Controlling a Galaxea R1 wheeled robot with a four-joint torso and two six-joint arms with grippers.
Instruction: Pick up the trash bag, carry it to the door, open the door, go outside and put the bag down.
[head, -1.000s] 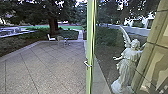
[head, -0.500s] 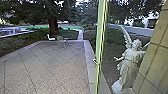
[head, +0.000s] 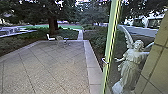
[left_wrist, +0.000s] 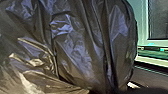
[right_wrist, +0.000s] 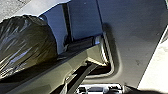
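Trash bag (left_wrist: 75, 45) was up close to the left wrist camera: dark plastic, bulging, deeply creased, bluish sheen on the folds, tan glints lower on the film. Pale green frame (left_wrist: 142, 30) with a dark pane (left_wrist: 158, 20) stood behind it. The right wrist view took in the same dark, rounded bulk, near the robot's own jointed bar and plate, with a patch of grey paving beyond. Whether the bag hung or rested on something could not be told.

Left jaws: clenched or released, could not tell; a grip on the bag could not be confirmed. Right jaws: state likewise could not be told.

Head view: door (head: 109, 50) appeared to stand open, its tall pale edge leaning a little right at the top, a curved handle (head: 104, 60) on it. To its left lay the patio (head: 50, 65), slabs set on the diagonal, bordered by a pale kerb (head: 91, 62). At the far end, a white chair (head: 51, 38) near a small table (head: 66, 39); behind them, a thick tree trunk (head: 52, 25). Right of the door edge, a pale winged statue (head: 130, 65) stood upright near a block wall (head: 157, 60)
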